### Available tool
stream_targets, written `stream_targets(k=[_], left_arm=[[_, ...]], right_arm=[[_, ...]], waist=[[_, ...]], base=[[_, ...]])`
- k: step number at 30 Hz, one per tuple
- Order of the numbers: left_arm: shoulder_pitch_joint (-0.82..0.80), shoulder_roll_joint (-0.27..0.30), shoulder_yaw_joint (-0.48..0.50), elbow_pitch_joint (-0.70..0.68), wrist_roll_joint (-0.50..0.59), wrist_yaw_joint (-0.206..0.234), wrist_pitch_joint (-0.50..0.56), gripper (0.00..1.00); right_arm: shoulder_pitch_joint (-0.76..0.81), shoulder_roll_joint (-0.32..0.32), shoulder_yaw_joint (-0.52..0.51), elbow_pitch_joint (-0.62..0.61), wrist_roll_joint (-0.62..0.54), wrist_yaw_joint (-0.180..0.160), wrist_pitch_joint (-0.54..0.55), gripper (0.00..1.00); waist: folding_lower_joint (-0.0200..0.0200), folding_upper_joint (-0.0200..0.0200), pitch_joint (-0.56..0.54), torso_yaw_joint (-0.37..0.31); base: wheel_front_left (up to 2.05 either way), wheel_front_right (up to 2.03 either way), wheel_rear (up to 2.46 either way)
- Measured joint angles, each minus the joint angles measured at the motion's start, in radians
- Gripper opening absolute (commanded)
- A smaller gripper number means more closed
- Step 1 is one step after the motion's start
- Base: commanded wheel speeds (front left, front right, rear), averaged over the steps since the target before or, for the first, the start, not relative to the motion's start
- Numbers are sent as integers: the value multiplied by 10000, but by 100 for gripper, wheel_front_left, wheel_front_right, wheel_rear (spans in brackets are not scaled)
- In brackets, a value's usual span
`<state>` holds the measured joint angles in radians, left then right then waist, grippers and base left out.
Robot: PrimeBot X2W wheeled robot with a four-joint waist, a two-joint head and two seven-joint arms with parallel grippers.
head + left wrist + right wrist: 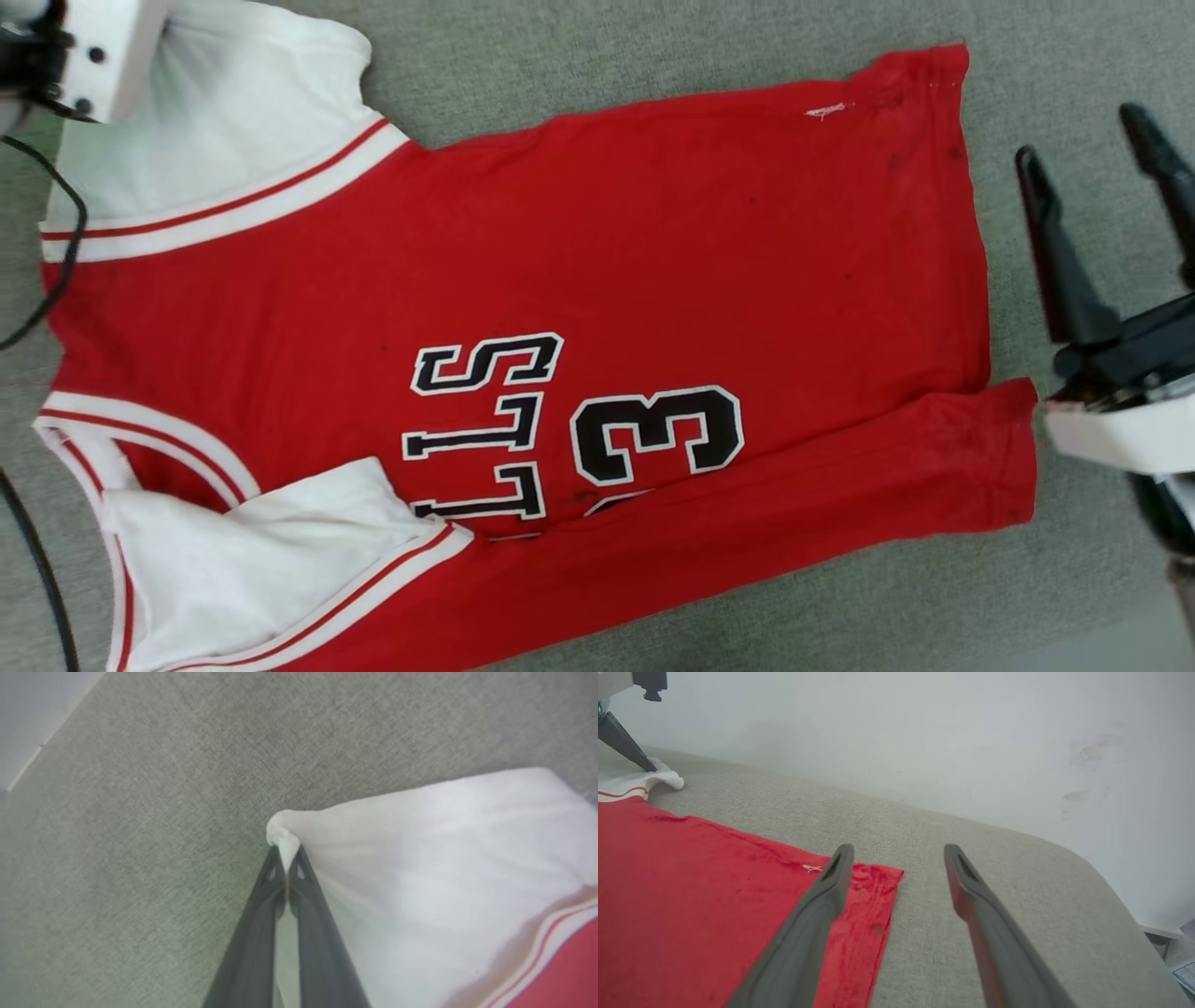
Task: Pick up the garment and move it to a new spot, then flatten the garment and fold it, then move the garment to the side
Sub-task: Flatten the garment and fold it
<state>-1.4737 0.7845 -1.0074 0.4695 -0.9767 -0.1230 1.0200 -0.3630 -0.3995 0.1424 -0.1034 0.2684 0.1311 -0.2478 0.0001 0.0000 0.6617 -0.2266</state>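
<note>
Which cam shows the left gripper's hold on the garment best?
Left wrist view: the left gripper is shut on a bunched white sleeve corner of the garment, seen close up. Head view shows the arm's pale housing over that sleeve, fingertips hidden. Right wrist view shows its fingers on the sleeve, distant and small.

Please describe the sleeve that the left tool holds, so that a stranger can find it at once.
A red jersey lies spread on the grey fabric surface. The held sleeve is the white one at its far edge, its corner pinched in the shut left tool. Unlike it, the near sleeve lies folded over the red front.
</note>
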Motion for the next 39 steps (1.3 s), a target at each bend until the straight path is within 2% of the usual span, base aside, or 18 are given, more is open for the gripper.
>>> stream_targets(k=[4, 7, 11, 16, 19, 23, 27, 31, 35, 39], left_arm=[[189, -109, -230, -119, -52, -23, -385, 0], [208, -192, -506, -430, -44, -48, -667, 0], [214, -299, -878, -963, -209, -50, -1047, 0], [216, -349, -1269, -1511, -424, -52, -1444, 0], [190, -426, -1513, -1772, -499, -52, -1615, 0], [19, -558, -1592, -1941, -662, -52, -1939, 0], [-209, -690, -1810, -2111, -663, -52, -2169, 0], [-401, -746, -1935, -2188, -740, -52, -2406, 0], [-533, -765, -2098, -2209, -761, -52, -2596, 0], [-555, -725, -2238, -2188, -817, -52, -2765, 0]], right_arm=[[-639, -665, -115, -71, -63, 0, 533, 100], [-1205, -1523, 226, -159, 63, 0, 1653, 100], [-2112, -2577, 1131, -284, 790, 0, 3977, 100], [-3656, -3906, 2851, -13, 2437, 0, 7310, 100], [-4620, -4445, 3866, 428, 3427, 0, 9262, 100], [-5781, -4646, 4811, 1266, 4554, 0, 11423, 100], [-6565, -4282, 5055, 2345, 5451, 0, 12686, 100], [-6919, -3753, 5014, 3480, 5716, 0, 13154, 100], [-6899, -3173, 4939, 4410, 5898, 0, 13085, 100], [-6837, -3158, 5108, 4596, 6034, -2, 12897, 100]], waist=[[0, 0, -391, 172], [0, 0, -748, 357], [0, 0, -1178, 662], [-1, 0, -1509, 1101], [-1, 0, -1585, 1348], [0, 0, -1521, 1648], [-1, 0, -1324, 1910], [0, 0, -1110, 2175], [0, 0, -902, 2382], [-1, 0, -779, 2497]], base=[[0, 0, 0], [0, 0, 0], [0, 0, 0], [0, 0, 0], [0, 0, 0], [0, 0, 0], [0, 0, 0], [0, 0, 0], [0, 0, 0], [0, 0, 0]])
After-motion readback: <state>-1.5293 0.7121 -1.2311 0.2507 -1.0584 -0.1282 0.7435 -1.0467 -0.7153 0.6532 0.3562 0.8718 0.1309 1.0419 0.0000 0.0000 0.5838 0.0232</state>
